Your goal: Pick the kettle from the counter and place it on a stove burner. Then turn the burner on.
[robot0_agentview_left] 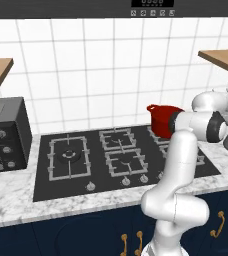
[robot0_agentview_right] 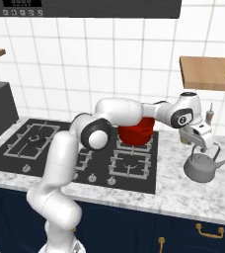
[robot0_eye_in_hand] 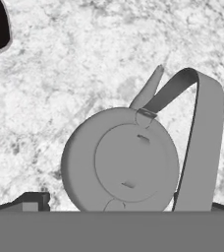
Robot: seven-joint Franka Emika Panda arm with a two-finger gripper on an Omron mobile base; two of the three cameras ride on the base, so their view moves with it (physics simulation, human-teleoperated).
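Nothing is done yet: I am hovering the end effector [robot0_agentview_right: 204, 144], wide open and gripping nothing, over the kettle [robot0_agentview_right: 202, 167] sitting on the counter [robot0_agentview_right: 183, 195]. Lifting, placing on the burner [robot0_agentview_left: 68, 156] and switching on are all remaining.

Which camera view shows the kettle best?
The hand view: the kettle appears large from above, lid and handle clear. The right base view shows it whole but small on the counter, below the hand. The left base view shows a bit behind the arm.
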